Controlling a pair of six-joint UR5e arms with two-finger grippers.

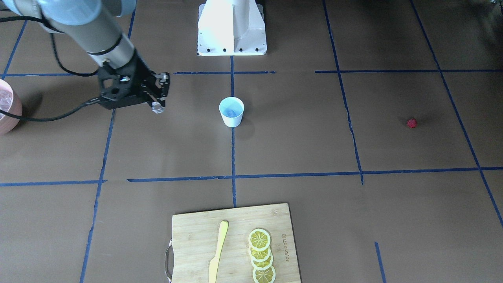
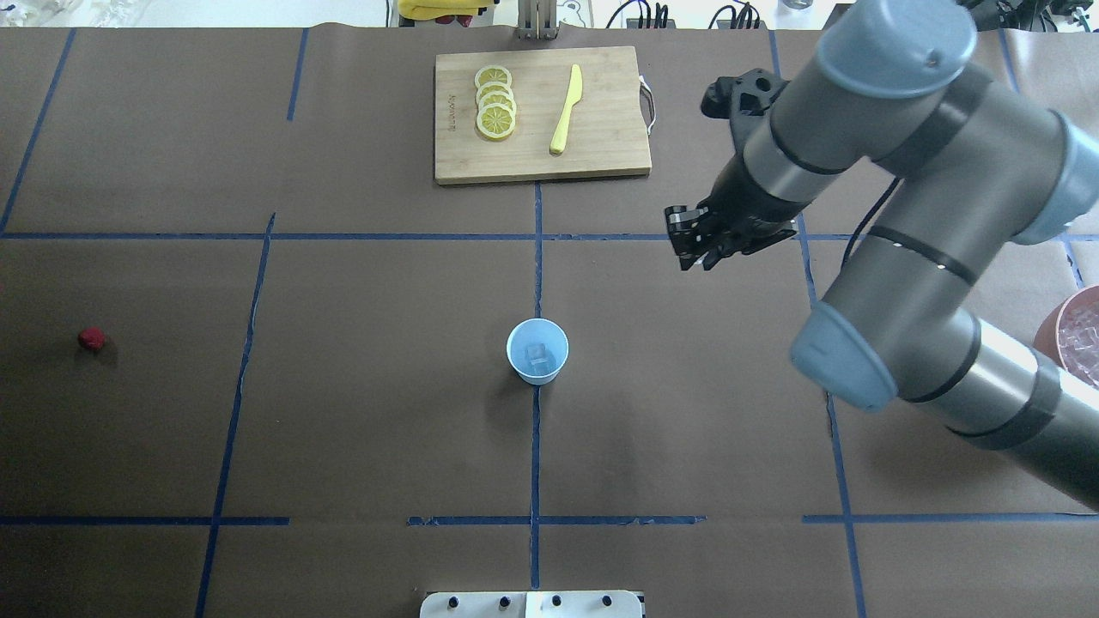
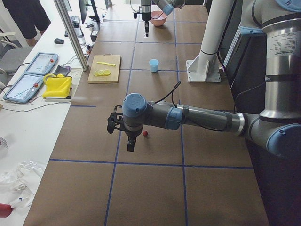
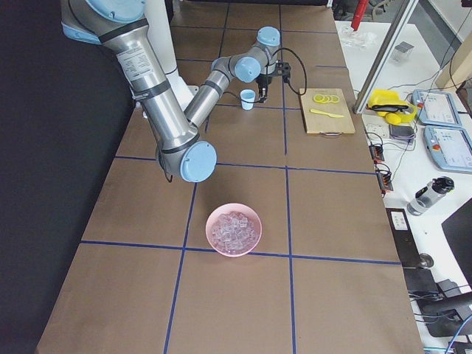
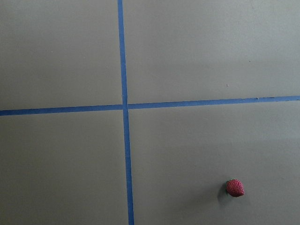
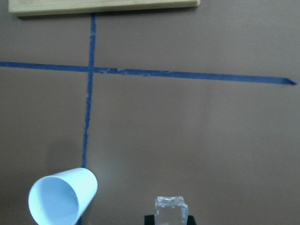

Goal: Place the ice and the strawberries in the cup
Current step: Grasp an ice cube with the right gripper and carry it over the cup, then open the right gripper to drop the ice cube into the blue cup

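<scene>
right jaws: closed on one ice cube (image 6: 171,209), pinched between the tips and held clear above the worktop (image 2: 343,429).
left jaws: seen only in the left-end side view, hanging near the strawberry; wide open.
cup (image 2: 537,350): upright mid-worktop on the blue tape line; in the overhead view one cube looks to be lying inside already.
held cube vs cup: overhead, about 2 o'clock from the cup, well apart, not over the mouth yet.
strawberry (image 2: 92,338): alone on the worktop at 9 o'clock from the cup, well apart, nothing touching it.
pink bowl (image 4: 234,229): the ice stock, about 3 o'clock from the cup near the worktop's end.
ice handling: likely hard, light and slick (real or plastic, can't say); take it on two flat opposite faces, mid-cube, since a corner pinch could shoot it out.
strawberry handling: tiny, light and rounded, so it may roll; pinch across its widest part from above.
cup handling: light and probably tips easily; release over the mouth and don't clip the rim.
step: carrying the cube to the cup; strawberry not yet done.
</scene>
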